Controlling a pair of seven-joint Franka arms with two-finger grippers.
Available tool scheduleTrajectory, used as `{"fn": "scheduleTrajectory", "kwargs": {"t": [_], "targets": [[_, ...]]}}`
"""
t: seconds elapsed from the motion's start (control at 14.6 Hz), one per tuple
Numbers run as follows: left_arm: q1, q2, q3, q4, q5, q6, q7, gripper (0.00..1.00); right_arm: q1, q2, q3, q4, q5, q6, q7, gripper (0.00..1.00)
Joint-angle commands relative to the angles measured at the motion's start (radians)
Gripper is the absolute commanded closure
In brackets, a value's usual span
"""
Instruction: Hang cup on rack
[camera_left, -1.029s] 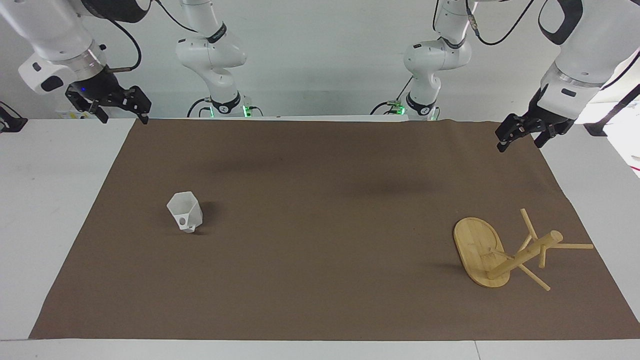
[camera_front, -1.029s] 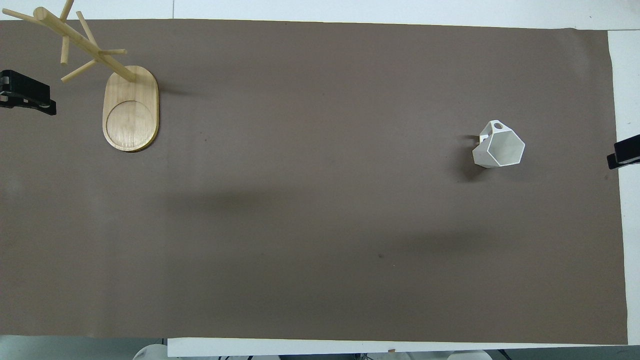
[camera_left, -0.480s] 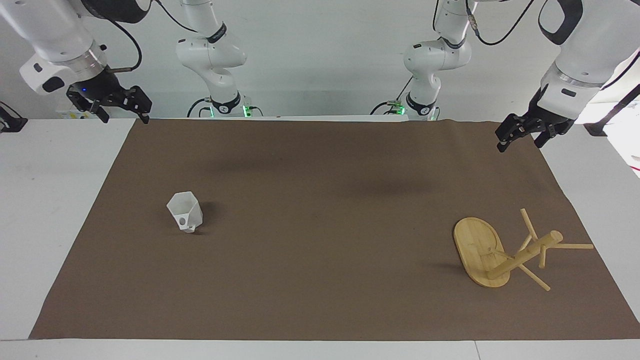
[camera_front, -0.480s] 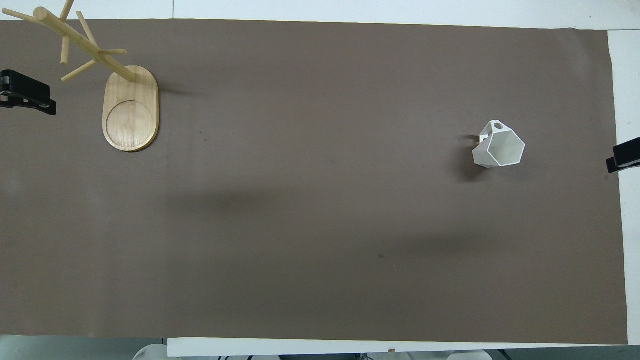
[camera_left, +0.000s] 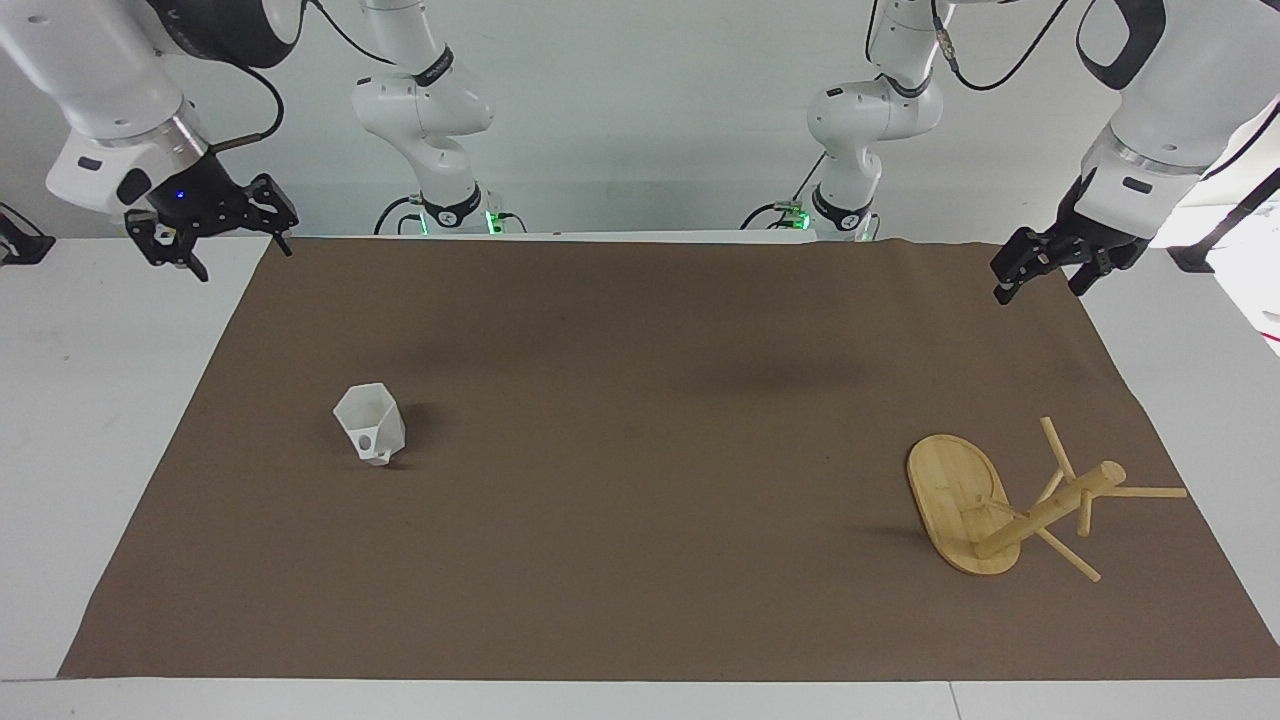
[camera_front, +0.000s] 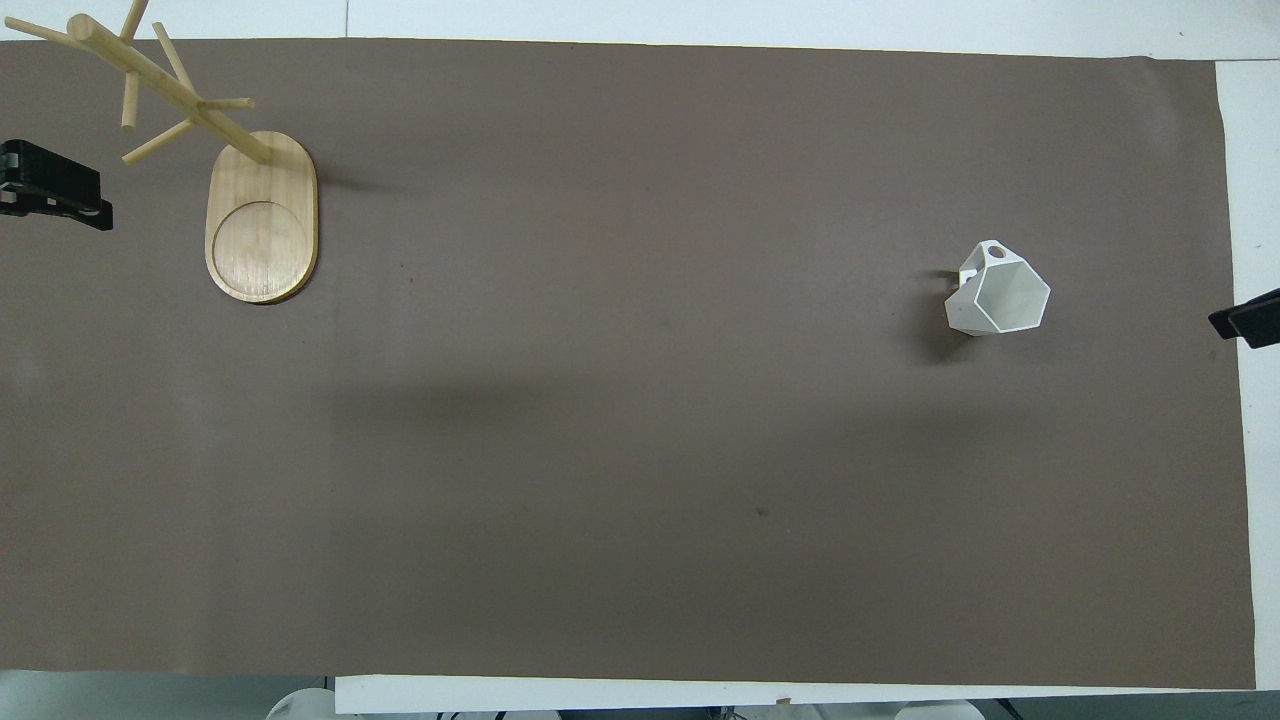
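Hovering over the edge of the brown mat (camera_left: 640, 470) at the right arm's end of the surface (camera_left: 80, 400), the right hand (camera_left: 225, 240) is in the air with its fingers spread apart and nothing between them. The cup (camera_left: 370, 424) stands on the mat well apart from that hand, toward the middle of the surface from it, upright with its six-sided rim facing up and its small holed handle turned away from the robots. From overhead, only the tip of this hand (camera_front: 1245, 322) shows at the mat's edge, level with the cup (camera_front: 998, 290).

At the left arm's end, the left hand (camera_left: 1040, 272) hangs over the mat, its fingers likewise apart and empty. The rack (camera_left: 1000, 510) stands on the mat well apart from this hand and clear of it, its oval base flat on the mat and its post with thin pegs rising from the end of the base farther from the robots. Overhead, the left hand (camera_front: 55, 190) shows just beside the rack's (camera_front: 262, 230) pegs, not touching them. Cup and rack sit well apart, at the two ends of the mat.
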Motion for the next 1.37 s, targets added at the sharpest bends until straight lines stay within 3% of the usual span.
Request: {"fn": "scheduleTrajectory", "kwargs": {"t": [0.0, 0.14, 0.41, 0.55, 0.75, 1.03, 1.3], "targets": [[0.001, -0.032, 0.000, -0.042, 0.018, 0.022, -0.008, 0.00, -0.147, 0.049, 0.001, -0.089, 0.206, 0.059, -0.447, 0.00], [0.001, -0.032, 0.000, -0.042, 0.018, 0.022, -0.010, 0.00, -0.221, 0.145, 0.001, -0.075, 0.359, 0.054, -0.740, 0.00], [0.001, -0.032, 0.000, -0.042, 0.018, 0.022, -0.010, 0.00, -0.314, 0.349, 0.003, -0.057, 0.635, -0.059, -1.145, 0.00], [0.001, -0.032, 0.000, -0.042, 0.018, 0.022, -0.010, 0.00, -0.327, 0.464, 0.009, 0.033, 0.723, -0.134, -1.301, 0.00], [0.001, -0.032, 0.000, -0.042, 0.018, 0.022, -0.010, 0.00, -0.377, 0.618, 0.059, 0.149, 0.786, -0.232, -1.421, 0.00], [0.001, -0.032, 0.000, -0.042, 0.018, 0.022, -0.010, 0.00, -0.520, 0.848, 0.266, 0.343, 0.802, -0.299, -1.427, 0.00], [0.001, -0.032, 0.000, -0.042, 0.018, 0.022, -0.008, 0.00, -0.514, 0.847, 0.266, 0.333, 0.780, -0.296, -1.442, 0.00]]}}
